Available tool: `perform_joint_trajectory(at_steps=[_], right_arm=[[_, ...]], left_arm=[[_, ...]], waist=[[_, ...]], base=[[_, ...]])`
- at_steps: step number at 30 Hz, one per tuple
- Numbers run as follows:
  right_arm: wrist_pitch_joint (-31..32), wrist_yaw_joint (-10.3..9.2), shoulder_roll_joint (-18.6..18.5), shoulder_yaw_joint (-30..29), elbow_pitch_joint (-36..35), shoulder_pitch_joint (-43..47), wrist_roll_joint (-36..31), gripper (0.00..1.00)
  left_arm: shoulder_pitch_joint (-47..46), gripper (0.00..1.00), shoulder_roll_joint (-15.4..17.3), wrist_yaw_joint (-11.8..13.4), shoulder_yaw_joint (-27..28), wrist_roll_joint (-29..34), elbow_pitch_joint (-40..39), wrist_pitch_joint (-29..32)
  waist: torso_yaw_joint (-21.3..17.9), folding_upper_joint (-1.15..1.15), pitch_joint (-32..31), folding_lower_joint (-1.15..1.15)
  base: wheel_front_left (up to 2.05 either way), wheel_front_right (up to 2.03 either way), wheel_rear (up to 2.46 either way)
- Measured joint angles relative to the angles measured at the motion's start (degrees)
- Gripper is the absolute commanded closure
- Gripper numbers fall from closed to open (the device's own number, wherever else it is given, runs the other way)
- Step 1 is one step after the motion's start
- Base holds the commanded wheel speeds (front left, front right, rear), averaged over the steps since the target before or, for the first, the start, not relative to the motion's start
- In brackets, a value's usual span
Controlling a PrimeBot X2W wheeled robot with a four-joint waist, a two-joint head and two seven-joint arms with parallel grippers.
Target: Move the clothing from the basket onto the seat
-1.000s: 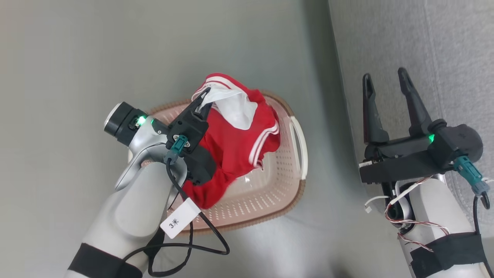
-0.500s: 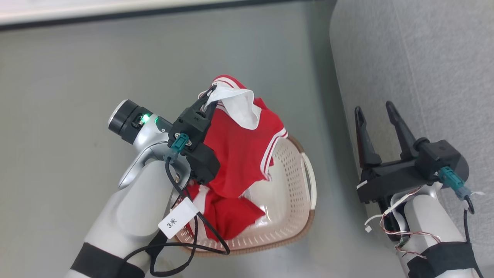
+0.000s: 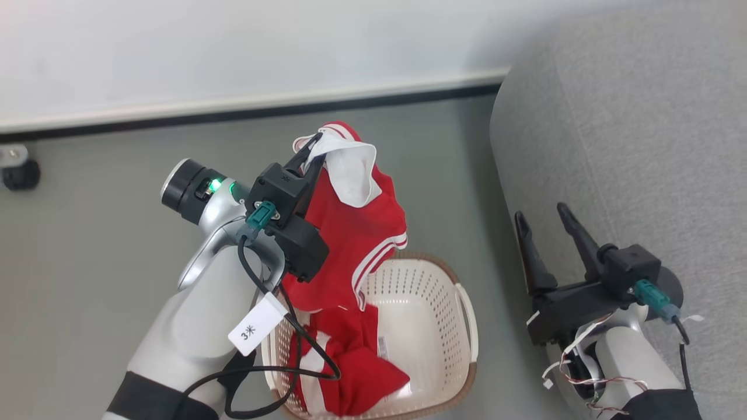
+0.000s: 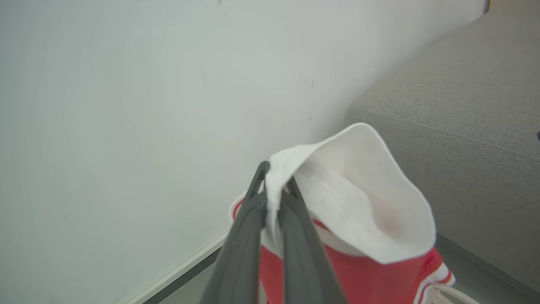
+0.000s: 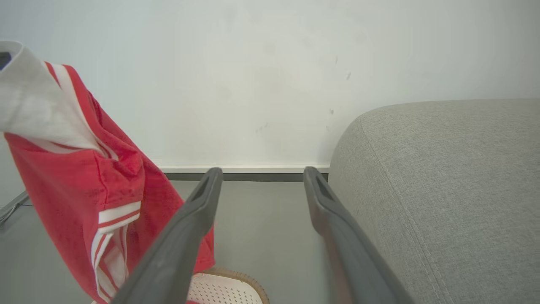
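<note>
1. One red garment [image 3: 350, 233] is held up above the far-left rim of the basket [image 3: 464, 315], pinched at its white panel, with the hem hanging down to the rim.
2. A second red garment [image 3: 350, 379] is noted bunched inside the basket, against its left wall.
3. The left gripper [image 3: 309, 150] is clenched on the white panel. The right gripper [image 3: 540, 211] is spread wide with nothing in it, beside the seat's near edge.
4. The seat [image 3: 630, 146] is placed right of the basket, apart from it.
5. Step judged: the first garment is still being lifted out and its carry to the seat is yet to begin. A rightward swing is called for, high enough for the hem to pass the seat's rounded edge, with release well in from that edge.
</note>
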Motion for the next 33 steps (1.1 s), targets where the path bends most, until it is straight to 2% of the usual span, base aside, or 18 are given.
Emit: perform_joint_trajectory(at_steps=[11,24,33], right_arm=[[0.01,1.05,0.27,3.49,4.63,3.01,0.00,0.00],[0.01,1.98,0.94,12.54,10.24,3.36,0.43,0.00],[0.02,1.98,1.03,26.87,11.65,2.57,6.73,0.00]], left_arm=[[2.27,1.00,-0.16,-0.43,-0.45,-1.09,2.77,0.01],[4.10,1.00,-0.51,-0.51,-2.65,-2.77,4.23,1.22],[4.73,1.00,-0.59,-0.90,-8.88,-6.53,-0.54,3.21]], waist=[[-0.33,0.00,-8.30,0.00],[-0.83,0.00,-17.94,0.00],[0.35,0.00,-21.89,0.00]], base=[[0.00,0.00,0.00],[0.00,0.00,0.00],[0.00,0.00,0.00]])
